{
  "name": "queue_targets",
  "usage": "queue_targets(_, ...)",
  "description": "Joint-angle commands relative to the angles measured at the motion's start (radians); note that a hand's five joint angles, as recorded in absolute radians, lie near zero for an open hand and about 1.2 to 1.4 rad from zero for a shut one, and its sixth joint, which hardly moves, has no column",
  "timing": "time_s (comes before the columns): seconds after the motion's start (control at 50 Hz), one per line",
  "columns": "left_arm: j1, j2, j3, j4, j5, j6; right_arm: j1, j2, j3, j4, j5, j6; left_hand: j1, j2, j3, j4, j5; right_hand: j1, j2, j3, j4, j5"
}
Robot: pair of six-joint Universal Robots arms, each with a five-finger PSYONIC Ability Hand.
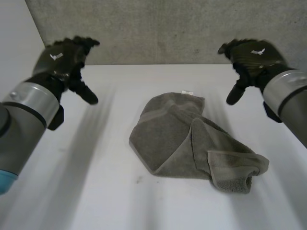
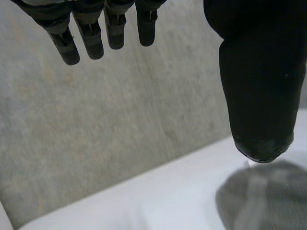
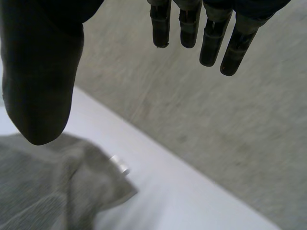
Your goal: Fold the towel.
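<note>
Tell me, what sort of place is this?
Likely a robot lab or test bench: a white table, a plain grey wall behind it, and a single crumpled grey towel on it.

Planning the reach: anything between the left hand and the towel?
Nothing: the head view shows a bare stretch of white table between the open left hand and the crumpled towel.

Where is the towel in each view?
Head view: towel crumpled on the table, between left hand and right hand.
Left wrist view: towel past the left thumb tip.
Right wrist view: towel under the right thumb tip.
Shared landmark: grey wall behind the table.
</note>
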Motion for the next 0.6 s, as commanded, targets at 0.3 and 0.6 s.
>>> queue_targets(0.3,-0.019,-0.086,-0.165,0.078,0.08,0.188,0.076,0.722,-0.632,0.304,-0.067,0.064,0.003,0.004,0.003,0.003,-0.026,0.358,0.35,0.354,0.337,0.354)
queue_targets(0.6,-0.033,-0.143,-0.179,0.085,0.261,0.183,0.093,0.644,-0.563,0.294,0.022,0.037,0.047,0.048,0.047,0.047,0.018,0.059,0.051,0.055,0.038,0.055)
